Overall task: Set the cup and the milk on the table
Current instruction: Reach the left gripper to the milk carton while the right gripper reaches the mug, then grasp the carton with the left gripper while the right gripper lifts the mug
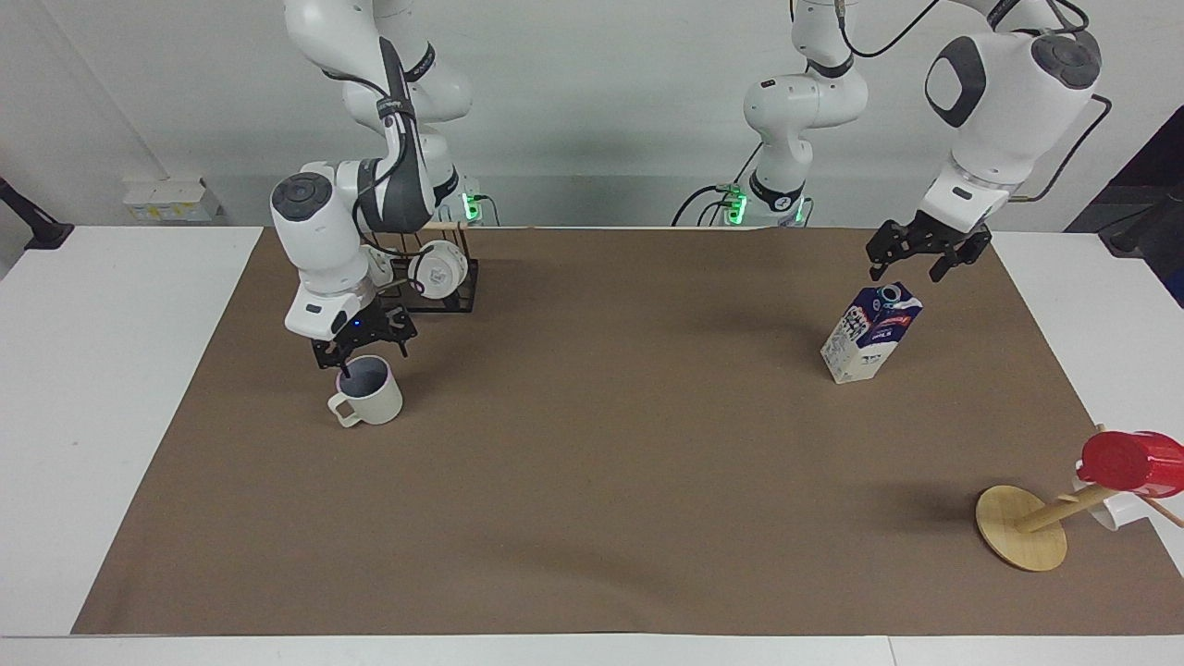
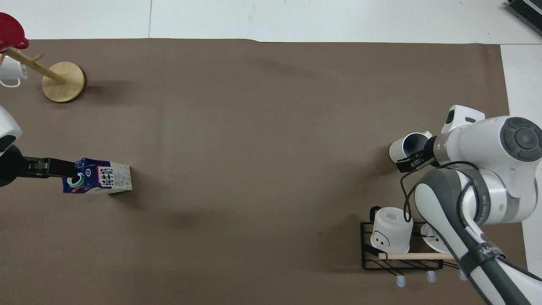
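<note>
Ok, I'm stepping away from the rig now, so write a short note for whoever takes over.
Right gripper: fingers open, low over the cup, no grip.
Left gripper: fingers open, over the milk, not touching.
Both cup and milk stand upright on the table's brown sheet, the cup near the mug rack at the right arm's end, the milk toward the left arm's end.
Done: nothing grasped. Left: grasp and place both.
</note>
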`<state>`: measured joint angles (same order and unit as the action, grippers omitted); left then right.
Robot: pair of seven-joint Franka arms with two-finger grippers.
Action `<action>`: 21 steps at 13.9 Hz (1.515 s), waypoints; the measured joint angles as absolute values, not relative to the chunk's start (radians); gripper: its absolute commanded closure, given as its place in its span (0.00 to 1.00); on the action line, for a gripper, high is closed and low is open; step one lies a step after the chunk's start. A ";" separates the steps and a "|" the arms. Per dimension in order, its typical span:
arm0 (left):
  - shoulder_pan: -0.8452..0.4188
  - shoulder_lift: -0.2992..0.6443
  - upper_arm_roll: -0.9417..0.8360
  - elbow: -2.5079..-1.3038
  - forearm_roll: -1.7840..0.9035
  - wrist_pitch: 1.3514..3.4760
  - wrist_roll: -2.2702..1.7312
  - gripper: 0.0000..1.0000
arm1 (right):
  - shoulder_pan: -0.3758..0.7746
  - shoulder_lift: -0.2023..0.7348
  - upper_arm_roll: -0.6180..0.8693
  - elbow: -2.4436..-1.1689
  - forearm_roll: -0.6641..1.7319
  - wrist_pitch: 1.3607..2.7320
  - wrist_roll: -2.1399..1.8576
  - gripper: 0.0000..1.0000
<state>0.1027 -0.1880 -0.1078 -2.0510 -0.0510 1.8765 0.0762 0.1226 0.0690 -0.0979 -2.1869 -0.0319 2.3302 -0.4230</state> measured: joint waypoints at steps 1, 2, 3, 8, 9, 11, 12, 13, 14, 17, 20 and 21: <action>0.103 -0.188 -0.108 -2.078 -0.051 1.910 0.076 0.00 | 0.123 0.074 -0.098 -2.196 -0.032 2.347 -0.424 0.62; 0.104 -0.189 -0.108 -2.105 -0.051 1.940 0.076 0.00 | 0.123 0.078 -0.098 -2.202 -0.032 2.357 -0.427 0.84; 0.104 -0.189 -0.108 -2.131 -0.051 1.968 0.076 0.00 | 0.123 0.080 -0.098 -2.204 -0.032 2.360 -0.428 1.00; 0.106 -0.192 -0.108 -2.215 -0.051 2.069 0.076 0.00 | 0.125 0.081 -0.098 -2.204 -0.026 2.360 -0.346 1.00; 0.106 -0.192 -0.108 -2.234 -0.051 2.096 0.076 0.00 | 0.130 0.081 -0.098 -2.203 -0.026 2.360 -0.313 1.00; 0.108 -0.192 -0.108 -2.266 -0.051 2.140 0.076 0.00 | 0.142 0.081 -0.098 -2.200 -0.026 2.360 -0.243 1.00; 0.108 -0.192 -0.108 -2.274 -0.051 2.147 0.076 0.04 | 0.151 0.081 -0.098 -2.190 -0.026 2.345 -0.221 1.00; 0.109 -0.192 -0.108 -2.276 -0.051 2.148 0.076 0.12 | 0.161 0.080 -0.097 -2.166 -0.026 2.297 -0.209 1.00; 0.109 -0.192 -0.108 -2.276 -0.051 2.148 0.076 0.18 | 0.175 0.078 -0.097 -2.132 -0.026 2.232 -0.205 1.00; 0.109 -0.193 -0.108 -2.276 -0.051 2.148 0.077 0.30 | 0.234 0.066 -0.096 -2.017 -0.026 2.030 -0.196 1.00; 0.109 -0.195 -0.108 -2.275 -0.051 2.148 0.077 0.49 | 0.335 0.062 -0.095 -1.974 -0.026 1.970 -0.113 1.00; 0.109 -0.196 -0.108 -2.274 -0.051 2.148 0.077 0.53 | 0.379 0.064 -0.094 -1.973 -0.026 1.970 -0.056 1.00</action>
